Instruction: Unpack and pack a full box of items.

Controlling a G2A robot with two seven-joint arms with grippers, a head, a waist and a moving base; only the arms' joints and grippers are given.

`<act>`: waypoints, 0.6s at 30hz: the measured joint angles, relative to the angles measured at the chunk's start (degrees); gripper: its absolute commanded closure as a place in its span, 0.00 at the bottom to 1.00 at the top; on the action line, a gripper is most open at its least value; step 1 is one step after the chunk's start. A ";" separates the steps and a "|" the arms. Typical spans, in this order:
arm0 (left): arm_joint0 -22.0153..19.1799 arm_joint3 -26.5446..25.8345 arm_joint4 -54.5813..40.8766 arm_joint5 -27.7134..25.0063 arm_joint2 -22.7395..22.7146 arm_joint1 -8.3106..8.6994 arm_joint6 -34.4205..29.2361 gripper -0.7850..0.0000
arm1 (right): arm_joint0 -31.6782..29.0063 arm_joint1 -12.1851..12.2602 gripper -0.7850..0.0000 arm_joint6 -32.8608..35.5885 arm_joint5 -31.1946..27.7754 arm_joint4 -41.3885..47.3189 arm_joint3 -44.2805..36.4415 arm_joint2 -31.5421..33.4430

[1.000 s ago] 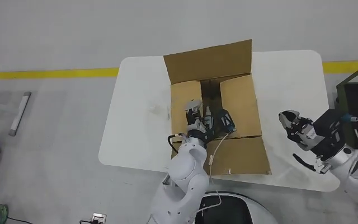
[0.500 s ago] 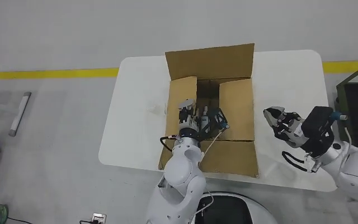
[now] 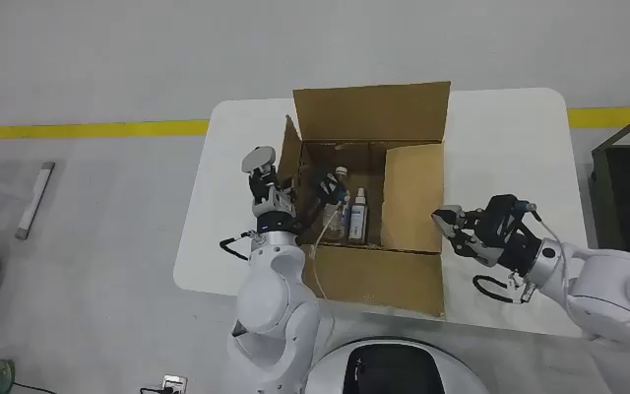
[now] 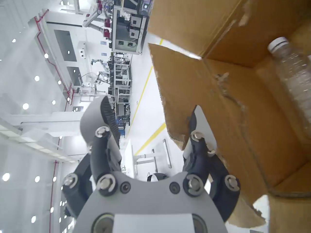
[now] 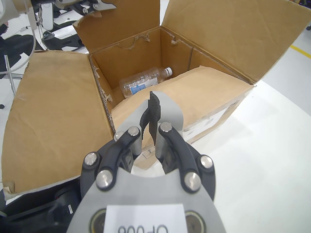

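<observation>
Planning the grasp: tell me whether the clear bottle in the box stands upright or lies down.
Lying down: the clear bottle rests on its side on the box floor.

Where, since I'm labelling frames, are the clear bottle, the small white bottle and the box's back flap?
clear bottle point(image 5: 142, 82), right wrist view, on its ribbed body.
small white bottle point(image 3: 357, 214), top view, on its body.
back flap point(image 3: 372, 113), top view, middle of the panel.

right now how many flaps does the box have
4: the far flap stands upright; the left flap stands inside the open left gripper; the right flap leans in over the opening; the near flap is folded out toward the robot.
</observation>
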 measured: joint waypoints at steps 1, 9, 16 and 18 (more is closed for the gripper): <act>-0.34 0.33 0.52 0.11 -1.07 0.09 0.09 0.00 | 0.14 0.02 1.00 0.12 0.09 0.00 0.04 -0.10; -0.39 3.83 1.42 0.74 -6.59 0.55 1.05 0.00 | 0.68 0.23 1.00 0.81 1.40 -0.16 0.16 -0.63; 0.89 5.81 1.48 2.25 -8.28 0.72 1.17 0.00 | 0.67 0.42 1.00 1.91 2.40 -0.52 0.58 -0.85; 1.02 6.78 2.43 2.51 -8.52 0.84 1.60 0.00 | 0.60 0.46 1.00 2.03 2.94 -0.44 0.40 -0.90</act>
